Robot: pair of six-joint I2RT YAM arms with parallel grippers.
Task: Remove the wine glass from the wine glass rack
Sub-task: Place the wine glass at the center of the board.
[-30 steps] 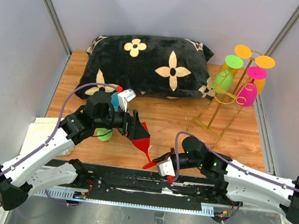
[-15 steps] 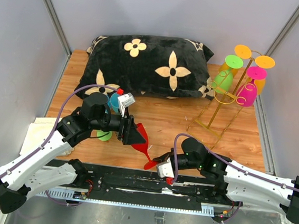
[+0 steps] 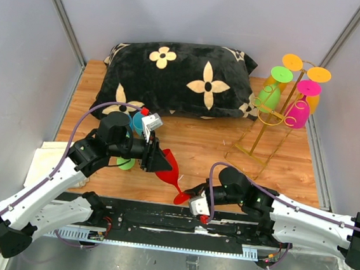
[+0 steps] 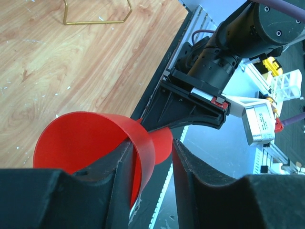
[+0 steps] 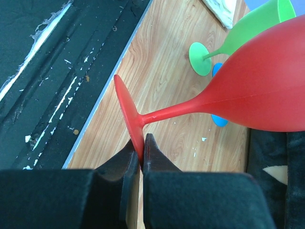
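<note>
A red wine glass (image 3: 169,168) lies tilted above the table's front edge, off the gold wine glass rack (image 3: 277,116) at the back right. My right gripper (image 3: 194,198) is shut on the rim of its round foot (image 5: 127,112). My left gripper (image 3: 157,161) straddles the wall of the red bowl (image 4: 86,138): one finger (image 4: 119,171) lies inside against the wall, and the other finger (image 4: 190,167) stands outside with a gap. In the right wrist view the right gripper (image 5: 143,139) pinches the foot edge-on. The left gripper (image 4: 152,145) faces the right arm.
Green (image 3: 270,96), pink (image 3: 299,112) and orange (image 3: 312,102) glasses hang on the rack. A green glass (image 3: 125,162) and two blue ones stand by my left arm. A black flowered pillow (image 3: 179,77) fills the back. The rack's wire base (image 4: 95,19) rests on the wood.
My left gripper's jaws have narrowed round the red bowl's rim, and that arm has drawn slightly back toward its base. The right gripper keeps its hold on the foot.
</note>
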